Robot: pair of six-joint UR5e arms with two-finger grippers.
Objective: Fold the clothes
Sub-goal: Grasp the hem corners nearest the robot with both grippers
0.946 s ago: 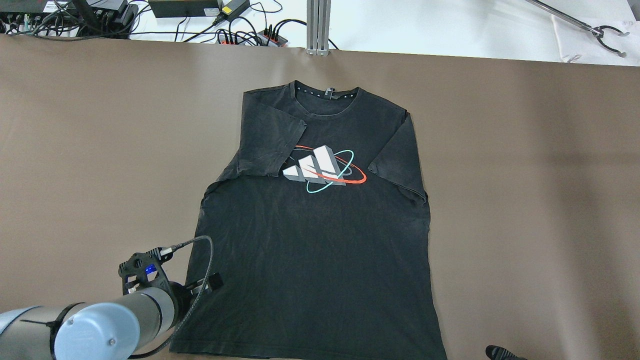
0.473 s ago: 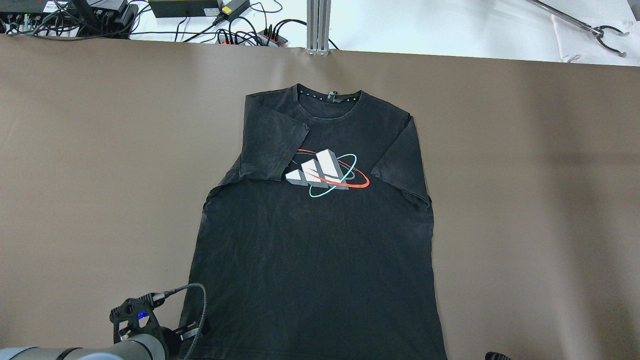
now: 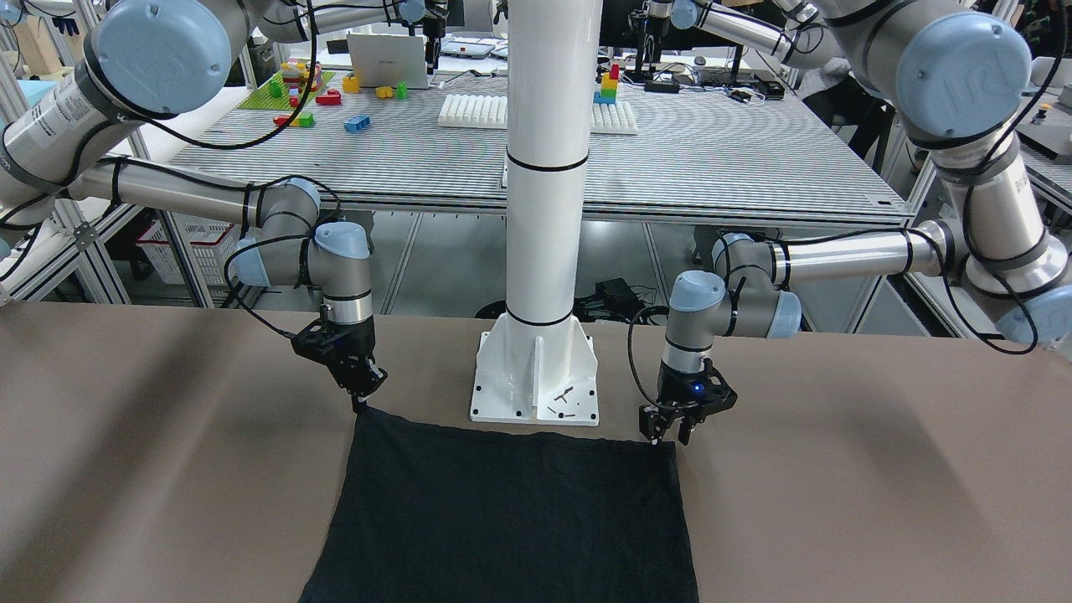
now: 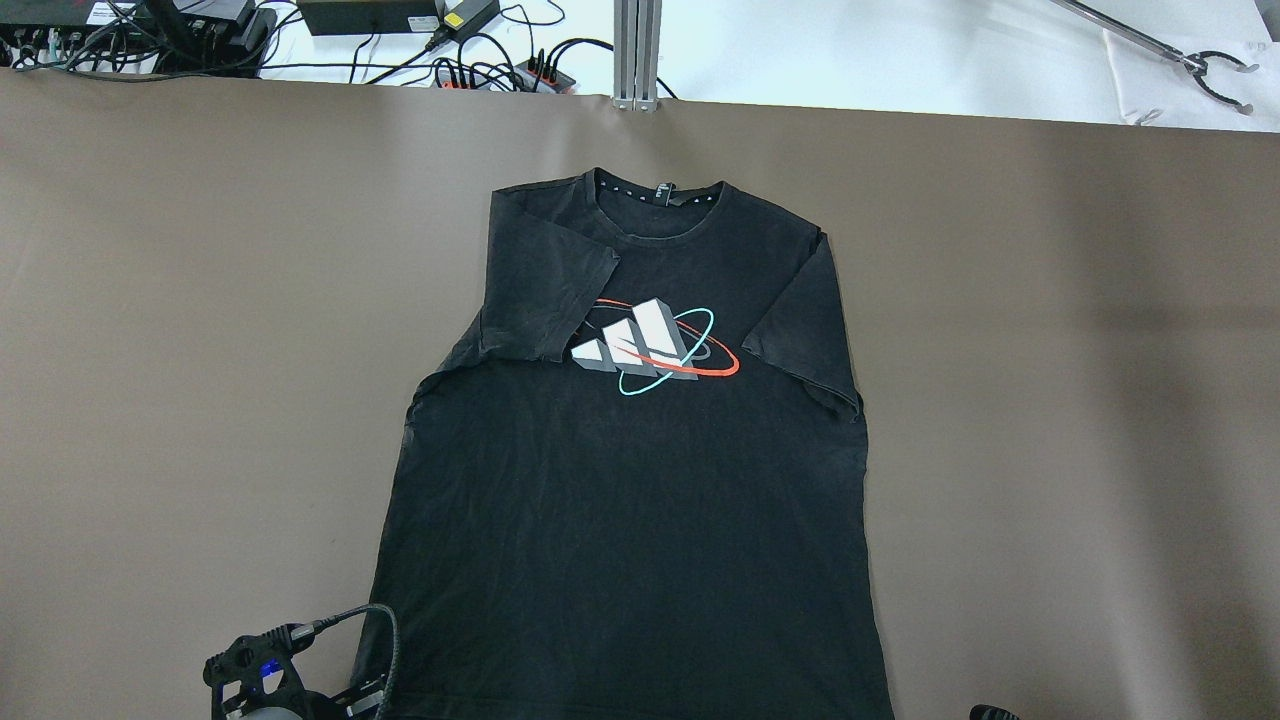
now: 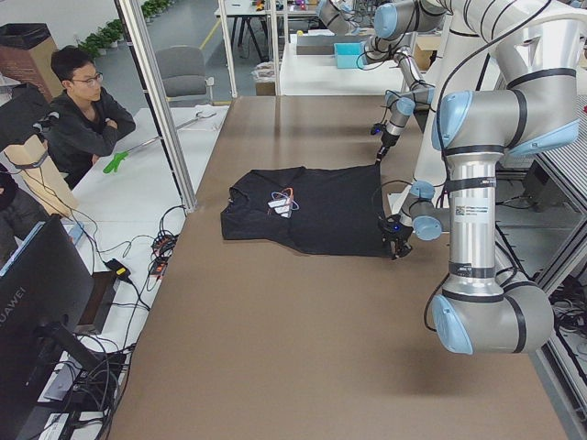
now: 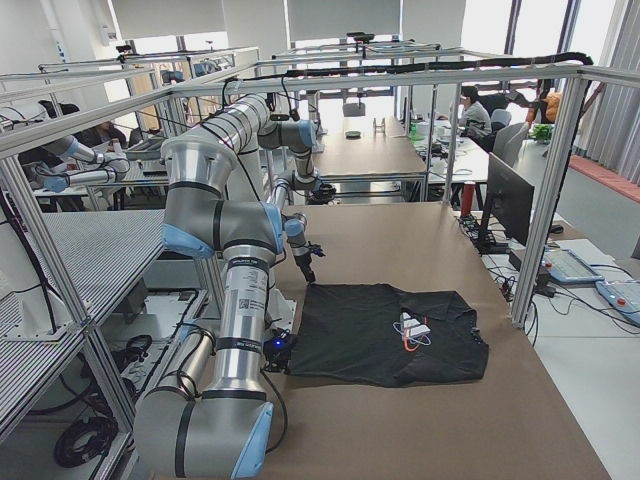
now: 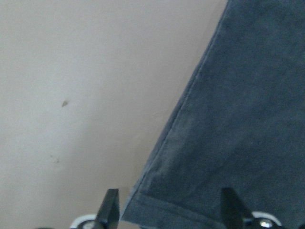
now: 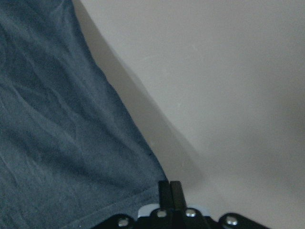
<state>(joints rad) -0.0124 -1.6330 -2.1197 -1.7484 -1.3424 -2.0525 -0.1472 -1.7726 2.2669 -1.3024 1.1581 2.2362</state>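
The left tool, open, has withdrawn to the shirt hem.

Silver tubes with pale blue joint caps make up the left arm, on the right of the front view, and the right arm, on its left. Black cables loop along both. The left gripper is black with a blue light; the right gripper black, silver-screwed

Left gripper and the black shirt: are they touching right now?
Cannot tell. The left wrist view shows the left gripper open astride the black shirt corner, but not its height.
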